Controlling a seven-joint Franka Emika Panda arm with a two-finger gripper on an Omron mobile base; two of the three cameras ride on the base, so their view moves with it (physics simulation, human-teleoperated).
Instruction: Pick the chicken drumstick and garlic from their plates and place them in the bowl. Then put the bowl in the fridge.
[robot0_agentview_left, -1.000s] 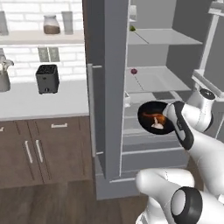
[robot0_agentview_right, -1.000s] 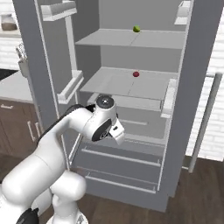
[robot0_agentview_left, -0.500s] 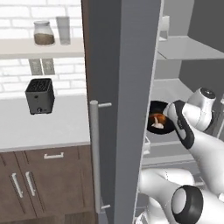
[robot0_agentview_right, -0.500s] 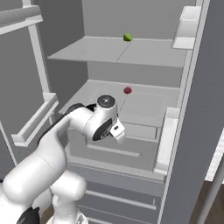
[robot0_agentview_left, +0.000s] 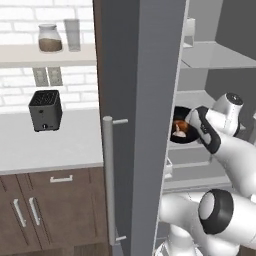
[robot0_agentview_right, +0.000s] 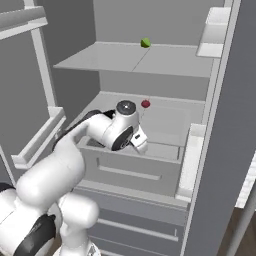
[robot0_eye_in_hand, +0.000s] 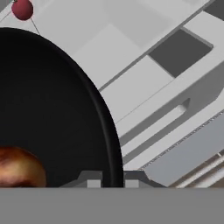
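The black bowl (robot0_agentview_left: 181, 134) hangs just inside the open fridge (robot0_agentview_left: 145, 90), above a pale grey shelf (robot0_agentview_right: 165, 122). In it lie the orange-brown chicken drumstick (robot0_agentview_left: 181, 124) and the whitish garlic (robot0_agentview_left: 178, 133). My gripper (robot0_agentview_left: 195, 134) is shut on the bowl's near rim. In the hand view the rim (robot0_eye_in_hand: 111, 144) runs down between the two fingertips of the gripper (robot0_eye_in_hand: 113, 180), and the drumstick (robot0_eye_in_hand: 17, 168) lies at the lower left. The garlic is hidden there. The plates are out of view.
The fridge door with its silver bar handle (robot0_agentview_left: 108, 180) stands close on my left. A small red ball (robot0_agentview_right: 145, 104) sits at the back of the middle shelf and a green one (robot0_agentview_right: 145, 43) on the shelf above. Door bins (robot0_agentview_right: 192, 160) flank the opening. A toaster (robot0_agentview_left: 45, 110) stands on the counter.
Both base views have shifted and the fridge has grown larger, so the base has driven closer. The gripper still holds the bowl, now further inside over the shelf.
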